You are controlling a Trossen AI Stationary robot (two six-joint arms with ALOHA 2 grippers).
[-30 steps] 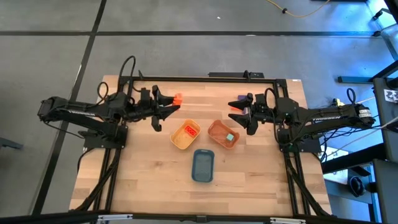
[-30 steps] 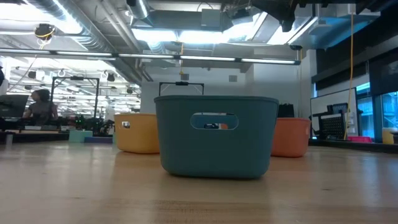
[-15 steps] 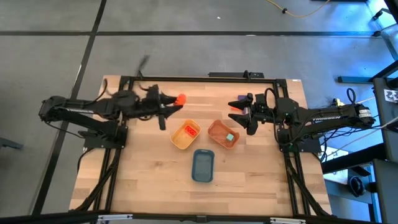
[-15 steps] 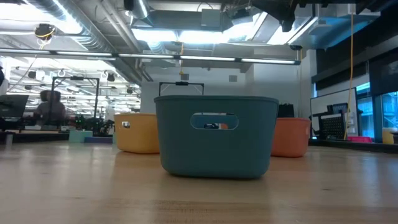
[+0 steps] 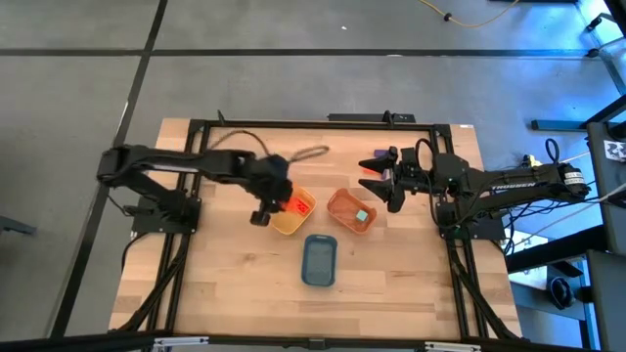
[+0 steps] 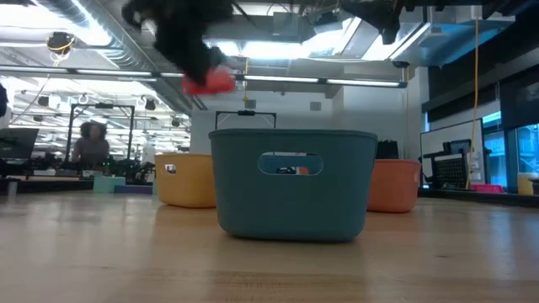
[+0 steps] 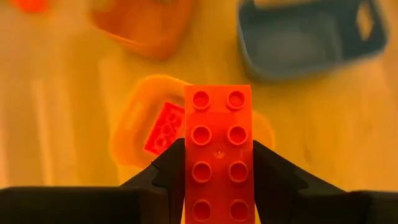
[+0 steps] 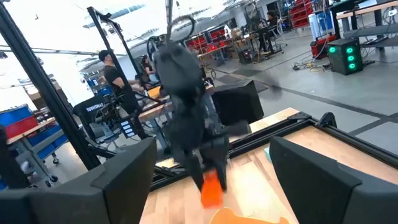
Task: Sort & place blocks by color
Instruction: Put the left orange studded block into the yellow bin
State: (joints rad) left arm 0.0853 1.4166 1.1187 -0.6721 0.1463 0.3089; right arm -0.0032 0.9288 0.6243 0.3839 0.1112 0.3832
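Note:
My left gripper [image 5: 282,203] hangs over the yellow tray [image 5: 284,224], shut on a red-orange brick [image 7: 219,149]. The low view shows that brick [image 6: 208,82] high above the trays. A second red-orange brick [image 7: 165,127] lies inside the yellow tray. A teal block [image 5: 363,216] lies in the orange tray [image 5: 342,205]. My right gripper [image 5: 377,182] waits open over the table's far right part, beside a small purple block [image 5: 369,163]. The right wrist view shows its fingers [image 8: 118,180] wide apart with nothing between them. My left gripper pinches the red-orange brick between its two fingers [image 7: 169,177], one on each long side [image 7: 189,180], at the brick's end nearest the wrist. The fingers point down from above and the brick lies along them, studs toward the wrist camera. It is lifted clear above the yellow tray.
The blue tray [image 5: 320,260] stands nearer the table's near edge, in front of the yellow and orange trays. Another red-orange piece [image 7: 28,5] shows at the edge of the left wrist view. A black frame [image 5: 323,123] runs along the table's far edge. People move about in the room behind.
My left gripper has brought the red-orange brick down from high over the table's far left part. It moved little sideways and tipped to point down, and now hangs over the yellow tray. The right arm kept still.

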